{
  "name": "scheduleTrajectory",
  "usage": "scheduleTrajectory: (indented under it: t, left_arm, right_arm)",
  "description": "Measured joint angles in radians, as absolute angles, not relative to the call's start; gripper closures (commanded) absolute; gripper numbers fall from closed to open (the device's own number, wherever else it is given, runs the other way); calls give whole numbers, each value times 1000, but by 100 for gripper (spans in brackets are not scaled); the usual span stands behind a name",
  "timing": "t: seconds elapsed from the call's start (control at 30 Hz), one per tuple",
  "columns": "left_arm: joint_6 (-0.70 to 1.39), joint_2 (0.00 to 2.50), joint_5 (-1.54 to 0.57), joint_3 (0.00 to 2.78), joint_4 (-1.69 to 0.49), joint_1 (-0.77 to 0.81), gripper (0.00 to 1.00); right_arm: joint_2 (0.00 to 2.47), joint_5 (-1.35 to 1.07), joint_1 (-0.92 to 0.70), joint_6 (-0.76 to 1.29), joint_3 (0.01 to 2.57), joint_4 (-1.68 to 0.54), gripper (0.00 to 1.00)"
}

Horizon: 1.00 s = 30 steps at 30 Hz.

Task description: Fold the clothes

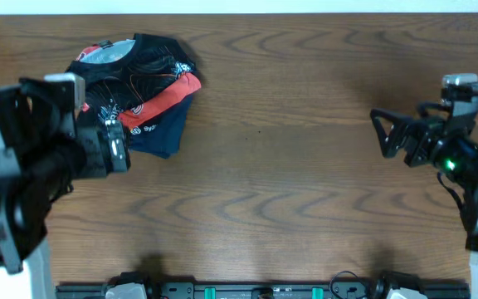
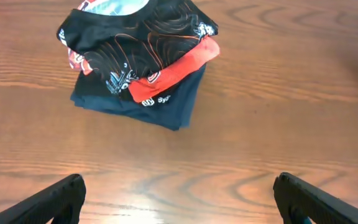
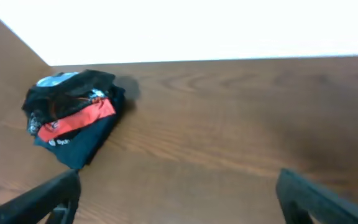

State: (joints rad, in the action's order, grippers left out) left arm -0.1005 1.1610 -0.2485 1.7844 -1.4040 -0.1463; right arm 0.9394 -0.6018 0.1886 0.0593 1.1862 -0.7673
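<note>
Our left fingers (image 2: 55, 199) and right fingers (image 3: 48, 196) stand wide open, holding nothing. The black jersey (image 1: 135, 66) lies folded near the desk (image 1: 305, 166)'s far left corner. We judge the folding done, so next we only pull clear.

Wooden table (image 1: 305, 166), folded black garment (image 1: 158, 137) on it
</note>
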Motion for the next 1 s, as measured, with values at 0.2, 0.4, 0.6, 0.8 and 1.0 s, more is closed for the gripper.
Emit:
scheduleTrajectory:
  t: [0.2,0.4,0.6,0.8,1.0]
  left_arm:
    - [-101,1109,-249,1784,-1401,-146,2]
    - [-101,1107,-249,1784,-1400,-146,2]
    - [-101,1111,-249,1784,-1400,-146,2]
    - [-101,1111,-249,1784,-1400,-146,2]
    - [-101,1111,-248,1784,-1399,-146,2]
  right_arm:
    - [923,-614,189,55,1186,-803,1]
    - [929,-614,189,55,1186,-818,1]
    - [929,-614,189,55,1186,-822,1]
    - [925,-569,182,51,1186,-888,1]
    - [815,-380,70,4,1134,-675,1]
